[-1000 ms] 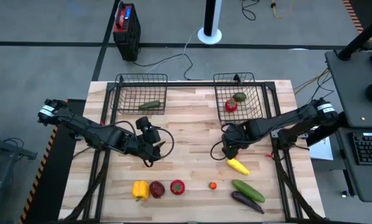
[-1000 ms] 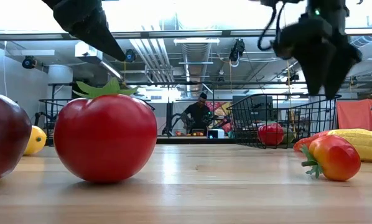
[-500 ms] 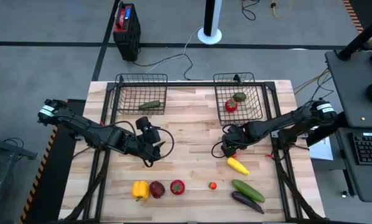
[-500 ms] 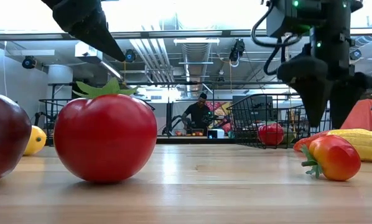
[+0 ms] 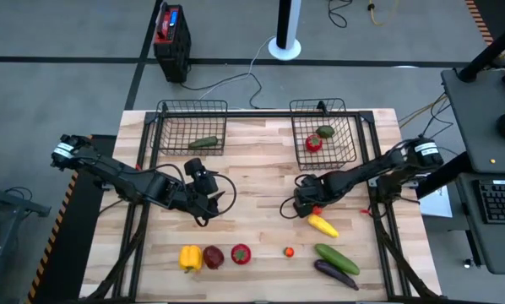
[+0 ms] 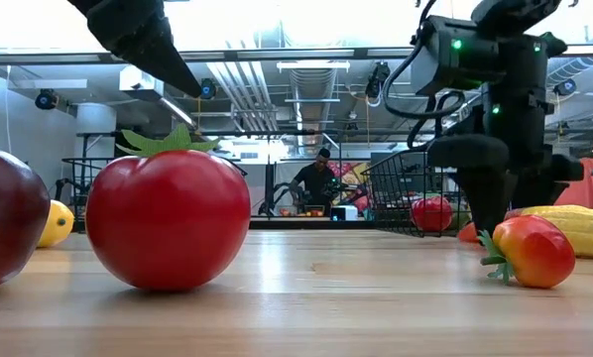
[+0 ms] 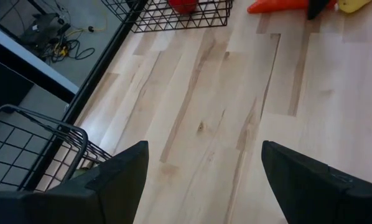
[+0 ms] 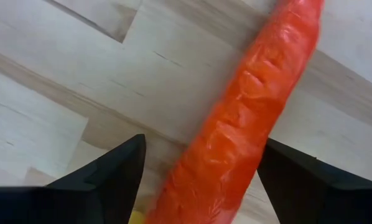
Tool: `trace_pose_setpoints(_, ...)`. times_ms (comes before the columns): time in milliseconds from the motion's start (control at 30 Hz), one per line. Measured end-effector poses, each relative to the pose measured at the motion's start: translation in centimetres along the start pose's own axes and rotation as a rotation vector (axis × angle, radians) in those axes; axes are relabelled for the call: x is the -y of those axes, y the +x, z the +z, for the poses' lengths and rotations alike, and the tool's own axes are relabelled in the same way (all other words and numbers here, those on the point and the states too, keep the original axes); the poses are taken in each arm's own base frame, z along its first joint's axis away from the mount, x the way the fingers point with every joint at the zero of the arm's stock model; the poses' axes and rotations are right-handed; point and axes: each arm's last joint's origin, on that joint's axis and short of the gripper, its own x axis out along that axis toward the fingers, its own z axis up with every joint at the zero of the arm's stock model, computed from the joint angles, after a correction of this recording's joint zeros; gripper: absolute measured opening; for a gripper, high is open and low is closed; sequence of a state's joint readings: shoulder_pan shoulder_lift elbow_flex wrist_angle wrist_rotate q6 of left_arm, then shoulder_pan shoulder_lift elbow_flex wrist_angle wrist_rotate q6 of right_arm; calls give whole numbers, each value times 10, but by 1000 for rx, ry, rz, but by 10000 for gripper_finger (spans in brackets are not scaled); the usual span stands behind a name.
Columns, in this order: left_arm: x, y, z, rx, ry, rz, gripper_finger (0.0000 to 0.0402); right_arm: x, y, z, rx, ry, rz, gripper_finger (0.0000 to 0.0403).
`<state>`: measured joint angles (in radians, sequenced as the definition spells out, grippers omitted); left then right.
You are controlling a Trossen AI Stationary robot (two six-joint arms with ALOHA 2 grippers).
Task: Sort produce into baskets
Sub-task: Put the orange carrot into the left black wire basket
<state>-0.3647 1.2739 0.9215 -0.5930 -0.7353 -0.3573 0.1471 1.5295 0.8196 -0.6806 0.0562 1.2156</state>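
Note:
An orange carrot lies flat on the wooden table, and my right gripper stands open over it, pointing down. One finger is on each side of the carrot and they lie across it; I see no touch. In the high view this gripper covers most of the carrot. My left gripper hovers open over bare table left of centre. The left basket holds a green cucumber. The right basket holds a red tomato and a greenish piece.
Along the near edge lie a yellow pepper, a dark red piece, a red tomato and a small tomato. A yellow piece, a cucumber and an eggplant lie near the right gripper.
My right gripper has come down from above the table toward the carrot and shifted a little toward the table's left edge. Its fingers now reach close to the tabletop on either side of the carrot. The produce has stayed where it was.

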Motion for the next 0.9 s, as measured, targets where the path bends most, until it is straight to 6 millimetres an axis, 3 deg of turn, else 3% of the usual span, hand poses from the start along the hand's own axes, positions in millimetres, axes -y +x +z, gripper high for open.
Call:
trace_pose_setpoints(300,0,0,1,9,-6,5,293,-3,1,2,48,-40,-14,231)
trace_pose_setpoints(733,2,0,3,23,-15,-28,293,-17,-19,11,152,-171,40,127)
trace_pose_setpoints(900,2,0,5,36,-25,-34,293,-27,-30,16,197,-239,69,109)
